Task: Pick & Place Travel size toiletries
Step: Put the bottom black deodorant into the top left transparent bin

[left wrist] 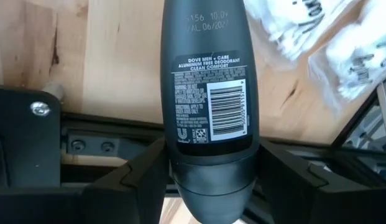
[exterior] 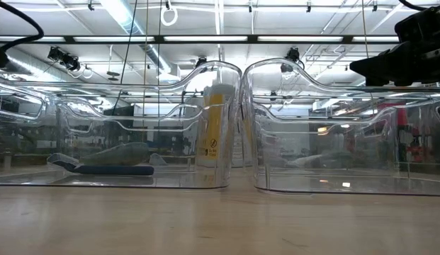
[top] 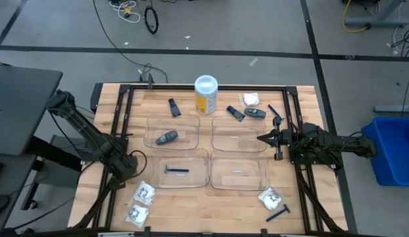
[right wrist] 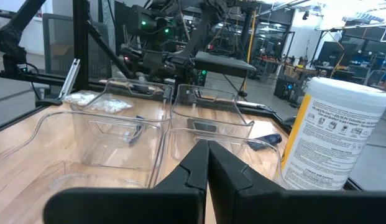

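- Grey deodorant stick sits pinched in the left gripper at the table's left edge, near white packets.
- Right gripper, pressed together and empty, hovers beside the clear trays.

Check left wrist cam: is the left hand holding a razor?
No. The left hand grips a grey deodorant stick, label and barcode facing the camera.

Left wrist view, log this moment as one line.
left pincer: shut on deodorant stick | right pincer: shut, empty, over trays
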{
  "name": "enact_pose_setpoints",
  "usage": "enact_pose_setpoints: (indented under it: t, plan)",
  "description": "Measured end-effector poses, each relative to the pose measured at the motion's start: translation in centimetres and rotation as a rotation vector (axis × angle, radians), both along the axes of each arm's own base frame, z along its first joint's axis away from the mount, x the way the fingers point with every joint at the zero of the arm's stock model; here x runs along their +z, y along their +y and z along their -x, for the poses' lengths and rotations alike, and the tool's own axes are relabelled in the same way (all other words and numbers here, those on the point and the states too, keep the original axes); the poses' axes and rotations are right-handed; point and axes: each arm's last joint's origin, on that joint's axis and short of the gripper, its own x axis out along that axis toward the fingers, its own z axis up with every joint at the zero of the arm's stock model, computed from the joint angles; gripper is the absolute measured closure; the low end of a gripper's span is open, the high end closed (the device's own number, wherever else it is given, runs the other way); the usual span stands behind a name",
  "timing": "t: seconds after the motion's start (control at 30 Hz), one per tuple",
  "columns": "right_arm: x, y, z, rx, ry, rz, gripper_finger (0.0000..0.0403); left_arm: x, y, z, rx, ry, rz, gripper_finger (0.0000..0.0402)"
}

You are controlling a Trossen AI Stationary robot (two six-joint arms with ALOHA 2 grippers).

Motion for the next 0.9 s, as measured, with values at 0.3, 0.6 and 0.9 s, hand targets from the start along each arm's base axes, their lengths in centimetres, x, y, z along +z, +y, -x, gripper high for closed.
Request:
enact_pose_setpoints:
  t: [0.3,0.6,0.9]
  plan:
    - [0.0,0.0,0.0,0.000,0.000,0.000,0.0390,0.6,0.5,0.6,-0.028,-0.041,0.029,0.0182]
    - [0.0,0.0,0.0,0.000,0.000,0.000,0.0390,3.2,1.5,1.2,-0.039,-0.136,0.031,0.0182]
    - [0.0,0.0,0.0,0.000,0.000,0.000,0.0390,5.9,1.9,1.3,-0.080,-0.236,0.065,0.0182]
